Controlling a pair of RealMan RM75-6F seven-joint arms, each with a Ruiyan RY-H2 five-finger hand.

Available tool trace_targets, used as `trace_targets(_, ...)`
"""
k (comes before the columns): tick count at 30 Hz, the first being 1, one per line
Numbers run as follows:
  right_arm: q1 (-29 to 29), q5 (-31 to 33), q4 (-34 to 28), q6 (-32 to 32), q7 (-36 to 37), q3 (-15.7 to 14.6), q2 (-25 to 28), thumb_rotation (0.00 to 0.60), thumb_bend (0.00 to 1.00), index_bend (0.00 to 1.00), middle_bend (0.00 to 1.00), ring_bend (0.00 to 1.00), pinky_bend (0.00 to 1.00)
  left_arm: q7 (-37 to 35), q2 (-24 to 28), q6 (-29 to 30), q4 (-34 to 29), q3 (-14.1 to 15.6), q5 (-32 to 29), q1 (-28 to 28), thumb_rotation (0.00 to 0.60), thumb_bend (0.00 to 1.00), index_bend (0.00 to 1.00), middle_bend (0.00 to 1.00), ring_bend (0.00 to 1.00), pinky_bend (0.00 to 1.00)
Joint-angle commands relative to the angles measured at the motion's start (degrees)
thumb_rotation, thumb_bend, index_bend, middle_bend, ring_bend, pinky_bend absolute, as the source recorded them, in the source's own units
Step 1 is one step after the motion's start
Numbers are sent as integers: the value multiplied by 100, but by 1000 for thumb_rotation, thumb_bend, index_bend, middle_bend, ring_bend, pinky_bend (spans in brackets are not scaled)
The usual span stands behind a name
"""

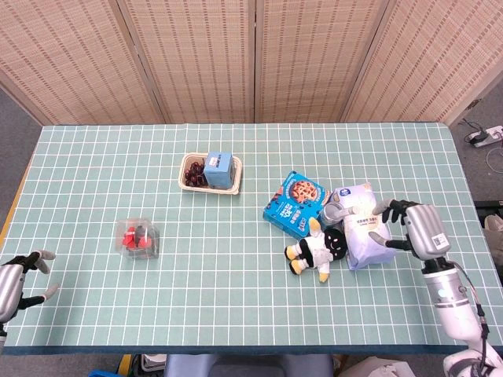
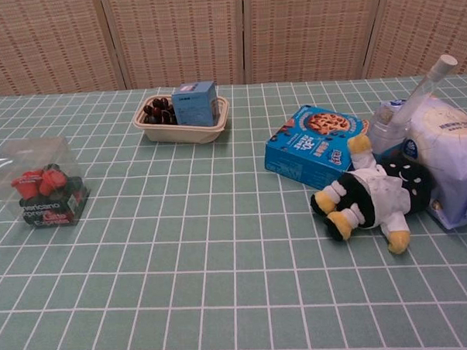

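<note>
A pale lavender bag [image 1: 363, 225] of packaged goods lies on the green checked table [image 1: 236, 298], at the right of the head view. The right hand [image 1: 413, 228] hovers just beside the bag's right edge, its fingers [image 1: 383, 236] spread apart and gripping nothing, their tips close to the bag; whether they touch it cannot be told. In the chest view no fingertip shows at the upper right.

Pressed against the bag's left side are a clear plastic bottle [image 1: 333, 210] and a black-and-white plush toy [image 1: 318, 246] lying down, so the bag's right side is the open one. A blue cookie box [image 1: 295, 203] lies flat, touching the plush.

Further left, toward the upper middle, a beige tray [image 1: 191, 184] holds dark fruit and a small blue box [image 1: 218, 168]. A clear packet of red items [image 1: 137, 239] sits well apart at the left. The left hand [image 1: 16, 279] rests at the lower left corner, fingers apart, holding nothing.
</note>
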Motion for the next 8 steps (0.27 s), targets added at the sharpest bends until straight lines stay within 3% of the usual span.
trace_targets(1, -665, 494, -744, 460, -1461, -237, 515, 600, 20, 477, 540, 509, 546, 7, -82, 106, 69, -27, 58, 16, 600, 223, 444, 507, 435, 556)
trace_targets(8, -1236, 558, -765, 1153, -1919, -313, 382, 600, 60, 477, 539, 506, 512, 10, -277, 215, 279, -82, 97, 7, 600, 223, 444, 508, 432, 556)
